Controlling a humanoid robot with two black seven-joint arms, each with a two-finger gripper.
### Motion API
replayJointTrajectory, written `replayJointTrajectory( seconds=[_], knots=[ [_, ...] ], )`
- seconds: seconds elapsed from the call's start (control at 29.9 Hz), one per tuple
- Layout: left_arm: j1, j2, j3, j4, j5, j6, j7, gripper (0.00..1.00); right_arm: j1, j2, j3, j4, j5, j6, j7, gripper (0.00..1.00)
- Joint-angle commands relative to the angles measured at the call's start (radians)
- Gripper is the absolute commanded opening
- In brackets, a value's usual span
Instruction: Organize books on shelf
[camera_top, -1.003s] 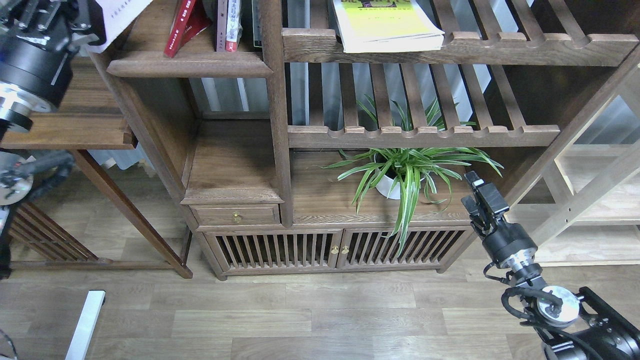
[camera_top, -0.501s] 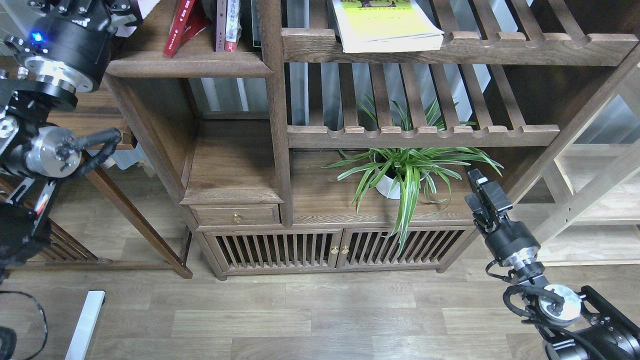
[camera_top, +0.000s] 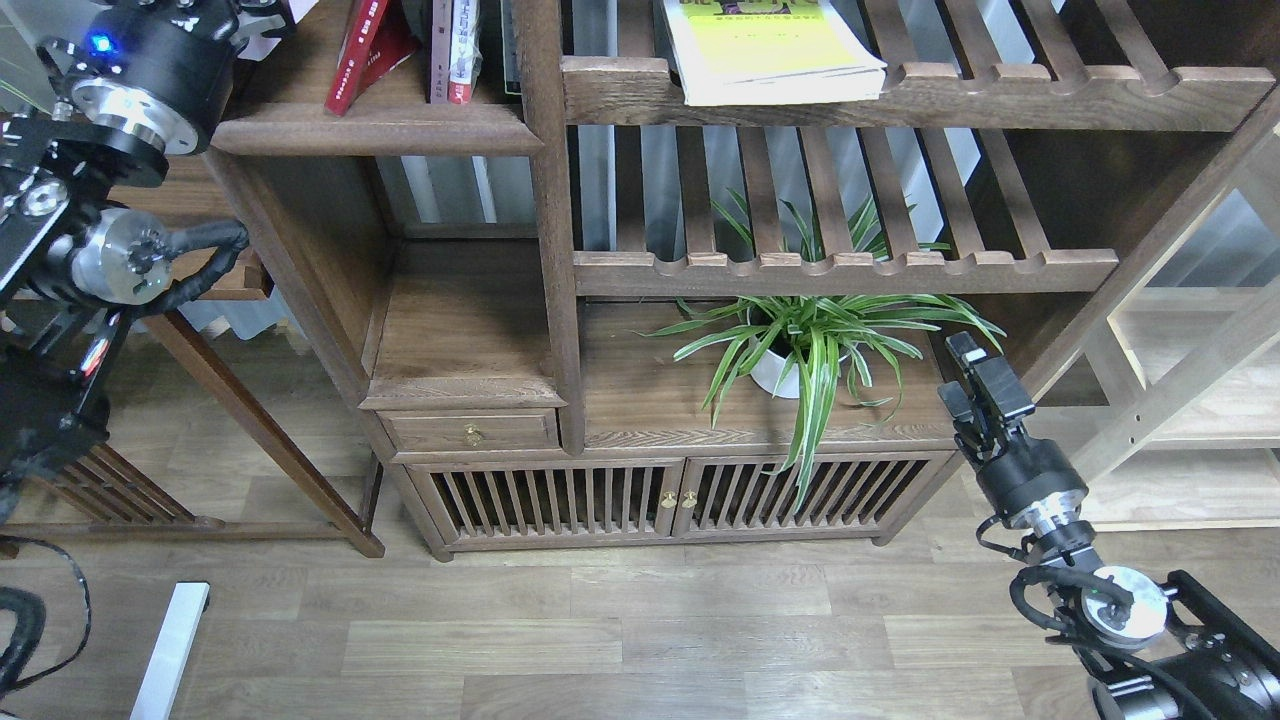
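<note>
Red book (camera_top: 352, 55) leans on the shelf (camera_top: 375, 128); yellow-green book (camera_top: 770, 55) lies flat.

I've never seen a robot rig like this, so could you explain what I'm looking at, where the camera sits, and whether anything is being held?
There is one view, taken from the robot's own head, looking forward and down at a wooden bookcase. The black arm at the left edge is its left arm; its far end runs out of the top of the picture, so its jaws are not seen. The right gripper hangs low beside a plant, holding nothing, though whether its jaws are open is unclear. On the shelf at top left stand a red book and others. A yellow-green book lies flat on a slatted rack.
</note>
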Motion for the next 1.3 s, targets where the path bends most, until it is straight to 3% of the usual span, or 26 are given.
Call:
replayJointTrajectory(
  seconds=[0.0,0.27,0.57,0.94,1.27],
  knots=[
    [-0.03,-0.005,0.024,0.05,-0.007,-0.006,-0.009,0.11,-0.005,-0.001,0.014,0.002,0.0,0.0,0.0,0.98],
    [-0.102,-0.04,0.051,0.154,-0.014,-0.012,-0.027,0.17,-0.005,-0.001,0.015,0.005,0.002,0.0,0.0,0.98],
    [-0.219,-0.046,0.155,0.29,-0.098,-0.038,-0.049,0.17,-0.005,-0.002,0.015,0.006,0.002,0.0,0.0,0.98],
    [-0.22,-0.057,0.169,0.355,-0.115,-0.058,-0.085,0.18,-0.004,-0.001,0.015,0.006,0.002,0.0,0.0,0.98],
    [-0.229,-0.069,0.172,0.403,-0.115,-0.084,-0.095,0.29,-0.002,0.001,0.015,0.005,0.002,0.0,0.0,0.98]
  ],
)
